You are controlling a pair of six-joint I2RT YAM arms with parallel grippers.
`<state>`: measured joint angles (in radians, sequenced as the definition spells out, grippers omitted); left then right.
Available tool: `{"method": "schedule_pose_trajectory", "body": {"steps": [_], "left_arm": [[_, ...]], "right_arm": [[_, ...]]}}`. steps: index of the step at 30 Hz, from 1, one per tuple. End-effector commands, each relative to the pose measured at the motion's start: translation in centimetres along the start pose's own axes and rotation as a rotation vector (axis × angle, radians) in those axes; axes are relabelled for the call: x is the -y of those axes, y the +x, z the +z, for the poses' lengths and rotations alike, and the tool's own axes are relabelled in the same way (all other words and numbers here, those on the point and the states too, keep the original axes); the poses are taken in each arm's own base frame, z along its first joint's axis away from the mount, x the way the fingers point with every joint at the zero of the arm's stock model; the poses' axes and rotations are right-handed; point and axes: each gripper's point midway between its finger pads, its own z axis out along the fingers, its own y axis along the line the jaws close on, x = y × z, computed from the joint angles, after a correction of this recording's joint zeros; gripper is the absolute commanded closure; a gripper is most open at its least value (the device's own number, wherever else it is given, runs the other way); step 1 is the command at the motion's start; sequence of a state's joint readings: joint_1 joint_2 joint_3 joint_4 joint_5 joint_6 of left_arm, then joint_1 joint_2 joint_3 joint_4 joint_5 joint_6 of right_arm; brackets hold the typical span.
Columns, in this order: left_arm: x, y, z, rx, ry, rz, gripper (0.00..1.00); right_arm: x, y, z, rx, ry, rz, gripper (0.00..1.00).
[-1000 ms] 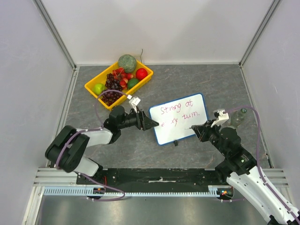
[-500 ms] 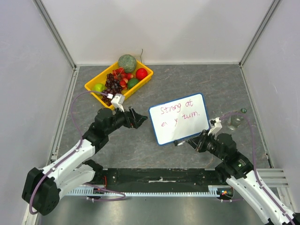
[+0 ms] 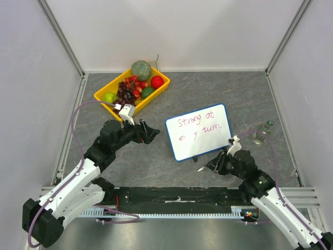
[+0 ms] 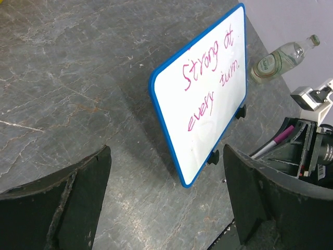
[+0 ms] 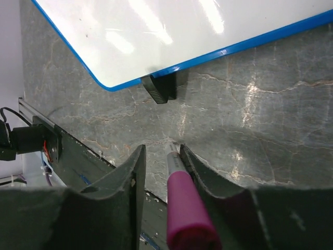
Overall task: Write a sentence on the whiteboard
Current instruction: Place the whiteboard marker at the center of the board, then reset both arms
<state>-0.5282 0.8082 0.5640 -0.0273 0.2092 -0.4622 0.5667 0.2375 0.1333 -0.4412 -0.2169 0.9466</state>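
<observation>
The whiteboard [image 3: 200, 136] lies on the grey table with the pink sentence [image 3: 202, 124] in two lines, "Strong at every turn." My left gripper [image 3: 152, 132] is open and empty, a short way left of the board. In the left wrist view the whiteboard [image 4: 208, 99] and the sentence [image 4: 210, 86] lie beyond my wide-open left gripper [image 4: 166, 203]. My right gripper [image 3: 209, 166] is partly open around a pink marker [image 3: 203, 169] just off the board's near edge. In the right wrist view the marker [image 5: 183, 211] sits between the fingers, its tip close to the table below the whiteboard [image 5: 156, 36] and a black foot [image 5: 162, 88].
A yellow tray [image 3: 102, 103] of fruit stands at the back left. A small clear bottle [image 3: 260, 134] lies right of the board, also seen in the left wrist view [image 4: 281, 57]. A black rail [image 3: 177, 195] runs along the table's near edge.
My left gripper has drawn back left from the board's left edge. My right gripper has moved with the marker off the board toward the near edge.
</observation>
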Motion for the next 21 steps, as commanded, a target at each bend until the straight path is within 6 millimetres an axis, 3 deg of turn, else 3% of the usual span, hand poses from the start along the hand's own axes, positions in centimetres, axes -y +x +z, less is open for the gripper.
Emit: {"method": "schedule_pose_trajectory", "body": {"steps": [1, 9, 14, 21], "left_arm": [[0.7, -1.8, -0.7, 0.048, 0.007, 0.058, 0.08], [0.8, -1.9, -1.1, 0.06, 0.017, 0.088, 0.08], [0.3, -1.8, -1.1, 0.057, -0.009, 0.072, 0.08], [-1.6, -1.1, -1.2, 0.069, -0.099, 0.04, 0.08]], "right_arm": [[0.1, 0.0, 0.0, -0.01, 0.01, -0.001, 0.57], [-1.2, -2.7, -0.7, 0.082, 0.02, -0.052, 0.02], [-2.3, -5.8, -1.0, 0.169, 0.044, -0.14, 0.02], [-3.7, -12.6, -1.9, 0.348, 0.172, -0.318, 0.02]]}}
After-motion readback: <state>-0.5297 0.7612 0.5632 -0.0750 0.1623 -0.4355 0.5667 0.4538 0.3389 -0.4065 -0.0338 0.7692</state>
